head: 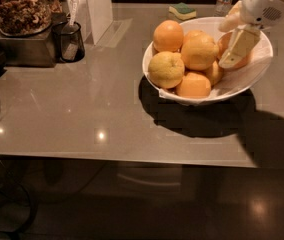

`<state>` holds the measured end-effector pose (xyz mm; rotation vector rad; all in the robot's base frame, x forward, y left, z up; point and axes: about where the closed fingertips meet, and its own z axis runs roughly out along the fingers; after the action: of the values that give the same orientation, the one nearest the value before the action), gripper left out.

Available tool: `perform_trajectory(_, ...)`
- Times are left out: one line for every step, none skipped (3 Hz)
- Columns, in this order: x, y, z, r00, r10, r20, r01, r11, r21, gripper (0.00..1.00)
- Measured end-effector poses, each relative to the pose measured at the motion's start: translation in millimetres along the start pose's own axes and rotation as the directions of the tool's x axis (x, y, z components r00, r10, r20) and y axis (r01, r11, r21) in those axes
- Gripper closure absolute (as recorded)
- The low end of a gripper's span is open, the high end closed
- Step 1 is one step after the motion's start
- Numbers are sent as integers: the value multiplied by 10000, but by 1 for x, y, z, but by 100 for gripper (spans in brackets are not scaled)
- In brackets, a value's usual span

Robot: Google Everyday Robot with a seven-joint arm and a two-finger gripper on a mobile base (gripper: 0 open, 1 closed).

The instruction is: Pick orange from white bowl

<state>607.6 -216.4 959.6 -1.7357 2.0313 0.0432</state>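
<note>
**Camera view: pincer at the fruit, nothing lifted yet**

The white bowl (198,100) stands on the worktop (82,109), heaped with fruit over a paper lining (249,76). The pincer (233,34) reaches in from the upper right, over the bowl's right-hand side. Its two pale fingers (239,46) are spread apart. One lies across the front of the orange (225,43) at the right of the heap, and the other sits higher, near the bowl's far rim. No squeeze on the fruit shows.

The orange rests inside the bowl, pressed against its neighbours and partly hidden by the lower finger. A second deep-coloured fruit (168,35) tops the heap at the left, and a yellow lemon-like fruit (167,69) sits at the front left. Both are well apart from the pincer.

As I judge it, the approach is done and the grasp is only being lined up. What is left is to close the fingers on the orange, raise it clear of the rim without dragging the lining or rolling the neighbouring fruit, and carry it off. A dark glass cup (69,41) stands far off at the left.
</note>
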Motion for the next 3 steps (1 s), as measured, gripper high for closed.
perform_trajectory(-1, -2, 11, 9997, -203, -159, 200, 9996, -206, 30)
perform_trajectory(9, -3, 15, 9975, -341, -626, 319, 9989, -349, 29)
perform_trajectory(27, -8, 9, 9927, -324, -1165, 300, 9993, -225, 28)
